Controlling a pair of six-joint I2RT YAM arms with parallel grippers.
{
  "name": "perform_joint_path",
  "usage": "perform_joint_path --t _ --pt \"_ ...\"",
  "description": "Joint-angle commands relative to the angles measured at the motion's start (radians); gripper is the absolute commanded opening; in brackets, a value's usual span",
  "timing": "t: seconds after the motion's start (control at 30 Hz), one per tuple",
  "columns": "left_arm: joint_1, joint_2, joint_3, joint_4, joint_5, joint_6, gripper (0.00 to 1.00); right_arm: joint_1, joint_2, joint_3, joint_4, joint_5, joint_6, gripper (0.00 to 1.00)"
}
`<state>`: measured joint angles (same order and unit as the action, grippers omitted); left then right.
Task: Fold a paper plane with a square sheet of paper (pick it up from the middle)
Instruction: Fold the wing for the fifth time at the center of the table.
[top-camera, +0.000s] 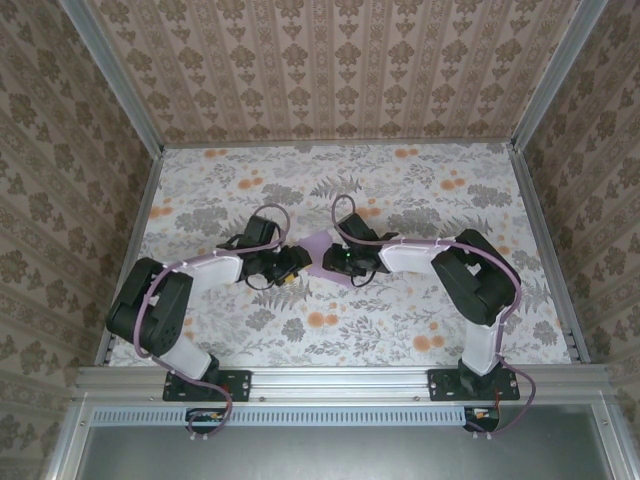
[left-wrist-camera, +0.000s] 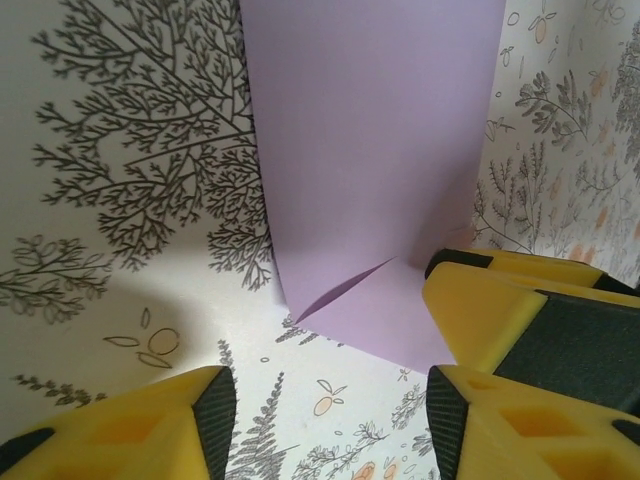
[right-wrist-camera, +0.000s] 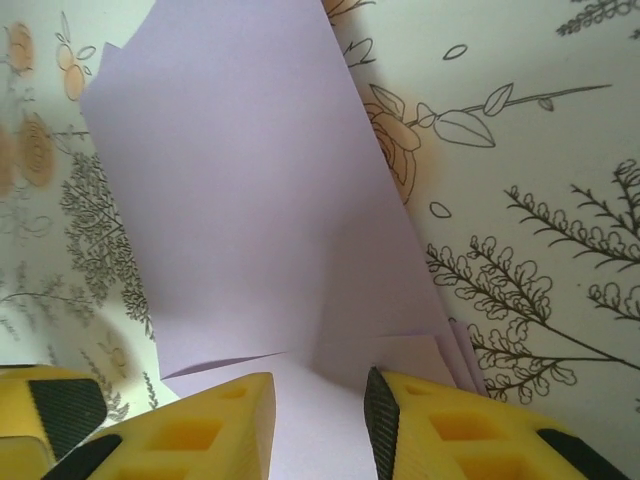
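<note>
The square sheet of paper (top-camera: 318, 248) is lavender and lies partly folded at the table's middle, between my two grippers. In the left wrist view the paper (left-wrist-camera: 370, 130) rises from a crease. My left gripper (left-wrist-camera: 330, 415) stands open just short of its near corner, with bare tabletop between the jaws. One of the right gripper's yellow fingers (left-wrist-camera: 500, 310) rests on that corner. In the right wrist view the paper (right-wrist-camera: 240, 180) shows several folded layers. My right gripper (right-wrist-camera: 318, 425) sits on it, jaws apart, paper lying in the gap. From above, the left gripper (top-camera: 293, 266) faces the right gripper (top-camera: 335, 262).
The floral tabletop (top-camera: 420, 190) stretches wide behind and beside the grippers. Patterned walls with aluminium posts (top-camera: 120, 90) close in three sides, and a metal rail (top-camera: 330, 382) runs along the near edge. A fingertip of the left gripper (right-wrist-camera: 55, 405) shows in the right wrist view.
</note>
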<state>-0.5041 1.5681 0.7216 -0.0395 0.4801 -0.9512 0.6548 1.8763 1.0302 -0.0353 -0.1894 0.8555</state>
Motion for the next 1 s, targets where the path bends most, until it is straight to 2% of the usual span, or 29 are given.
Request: perform_joint_path --t 0.0,0.23,0.8,0.97 --pt "-0.01 0.024 0.023 0.043 0.034 -0.029 0.51 -0.037 0.014 -0.069 0.071 -0.095 0.069 0.35" --pt "-0.011 0.064 0.028 0.081 0.052 -0.052 0.41 -0.063 0.006 -0.102 0.109 -0.134 0.088 0.35" --pt "-0.011 0.148 0.054 0.138 0.077 -0.109 0.36 -0.07 0.004 -0.116 0.109 -0.133 0.085 0.35" --pt "-0.011 0.166 0.059 0.17 0.088 -0.128 0.31 -0.07 0.005 -0.122 0.113 -0.134 0.084 0.34"
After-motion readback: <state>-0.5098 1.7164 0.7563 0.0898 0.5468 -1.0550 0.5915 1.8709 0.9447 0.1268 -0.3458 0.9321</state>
